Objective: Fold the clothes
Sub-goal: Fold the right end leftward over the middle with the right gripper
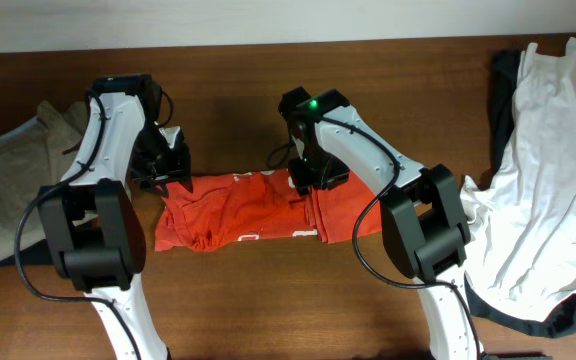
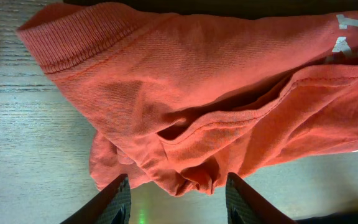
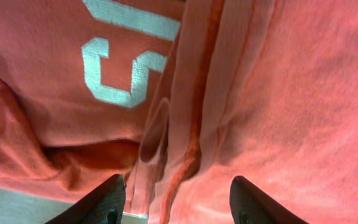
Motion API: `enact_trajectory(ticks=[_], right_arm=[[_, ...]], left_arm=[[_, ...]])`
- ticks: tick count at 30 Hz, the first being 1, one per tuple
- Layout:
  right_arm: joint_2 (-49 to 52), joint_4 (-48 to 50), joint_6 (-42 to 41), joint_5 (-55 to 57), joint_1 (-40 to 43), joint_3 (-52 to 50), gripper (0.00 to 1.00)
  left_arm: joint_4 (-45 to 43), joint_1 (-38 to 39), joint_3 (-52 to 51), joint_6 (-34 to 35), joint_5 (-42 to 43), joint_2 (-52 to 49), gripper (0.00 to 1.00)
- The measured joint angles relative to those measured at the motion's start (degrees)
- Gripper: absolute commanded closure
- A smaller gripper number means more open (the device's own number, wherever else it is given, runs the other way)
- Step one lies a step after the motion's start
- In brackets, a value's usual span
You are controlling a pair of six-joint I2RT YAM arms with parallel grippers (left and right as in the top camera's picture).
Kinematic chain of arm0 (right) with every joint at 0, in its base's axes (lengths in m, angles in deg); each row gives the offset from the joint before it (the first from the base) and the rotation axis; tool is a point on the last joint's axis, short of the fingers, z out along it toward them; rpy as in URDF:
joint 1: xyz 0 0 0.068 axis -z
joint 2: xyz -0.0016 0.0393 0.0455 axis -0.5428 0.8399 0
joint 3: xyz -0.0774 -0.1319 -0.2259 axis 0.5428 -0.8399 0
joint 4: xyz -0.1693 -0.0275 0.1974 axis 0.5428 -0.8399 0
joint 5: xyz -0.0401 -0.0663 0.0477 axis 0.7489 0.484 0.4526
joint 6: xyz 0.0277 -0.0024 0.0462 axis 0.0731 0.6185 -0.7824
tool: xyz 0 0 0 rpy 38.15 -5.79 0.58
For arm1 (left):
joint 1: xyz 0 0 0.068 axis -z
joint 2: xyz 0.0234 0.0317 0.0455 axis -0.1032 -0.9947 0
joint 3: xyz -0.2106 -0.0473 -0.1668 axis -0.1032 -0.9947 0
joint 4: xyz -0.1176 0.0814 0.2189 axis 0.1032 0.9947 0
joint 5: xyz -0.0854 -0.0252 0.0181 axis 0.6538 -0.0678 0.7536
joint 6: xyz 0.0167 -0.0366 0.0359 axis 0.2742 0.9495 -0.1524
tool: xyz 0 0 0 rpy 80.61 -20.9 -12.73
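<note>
The red-orange T-shirt (image 1: 243, 210) with white lettering lies bunched in a rough strip at the table's middle. My left gripper (image 1: 164, 176) hovers at its left end; in the left wrist view the fingers (image 2: 176, 205) are open, with the shirt's crumpled edge (image 2: 185, 112) just ahead of them and nothing between. My right gripper (image 1: 313, 175) is over the shirt's upper right part; in the right wrist view the fingers (image 3: 176, 208) are open just above the folds and white letters (image 3: 120, 68).
Khaki-beige trousers (image 1: 8, 170) lie at the left edge. A plain white shirt (image 1: 538, 170) over dark cloth lies at the right. Bare wood (image 1: 268, 310) runs along the front of the table.
</note>
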Motion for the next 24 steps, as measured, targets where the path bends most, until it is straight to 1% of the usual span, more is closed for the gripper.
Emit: enact_trajectory(ticks=[1,2,6,8,10,11,13,14,18,19,21,22,24], right_arm=[[0.0,1.3,-0.4,0.0,0.0,-1.4,0.84],[0.0,2.5,0.0,0.0,0.0,-3.3,0.96],[0.0,2.1,-0.4,0.0,0.3,-4.0,0.96],[0.3,-1.1,0.4,0.0,1.2,0.3,0.96],[0.3,-1.5,0.7,0.0,2.1,4.7,0.96],[0.3,-1.9,0.9,-0.1,2.1,4.7,0.95],[0.3,-1.9,1.6,-0.3,1.8,4.7,0.5],[0.3,-1.9,2.0,-0.3,1.7,4.7,0.41],[0.3,-5.8,2.5,-0.5,1.7,4.9,0.42],[0.3,-7.7,3.0,-0.5,2.0,5.4,0.4],[-0.6,-8.9,3.1,-0.5,4.1,7.3,0.34],[-2.7,-9.9,3.2,-0.5,7.2,8.3,0.33],[-5.5,-13.5,3.4,-0.4,11.5,9.1,0.33]], left_arm=[[0.0,0.0,0.0,0.0,0.0,0.0,0.51],[0.0,0.0,0.0,0.0,0.0,0.0,0.51],[-0.1,0.0,0.0,0.0,0.0,0.0,0.51],[-0.1,0.0,0.0,0.0,0.0,0.0,0.51],[-0.2,0.0,0.0,0.0,0.0,0.0,0.51],[-0.2,0.0,0.0,0.0,0.0,0.0,0.51],[-0.2,0.0,0.0,0.0,0.0,0.0,0.51],[-0.2,0.0,0.0,0.0,0.0,0.0,0.51],[-0.2,0.0,0.0,0.0,0.0,0.0,0.5],[0.0,0.0,0.0,0.0,-0.3,0.0,0.4],[0.9,0.0,0.0,0.1,-2.5,0.0,0.31],[1.3,0.0,0.0,0.2,-4.6,0.0,0.27],[0.9,0.0,-0.4,0.0,-7.3,0.1,0.24]])
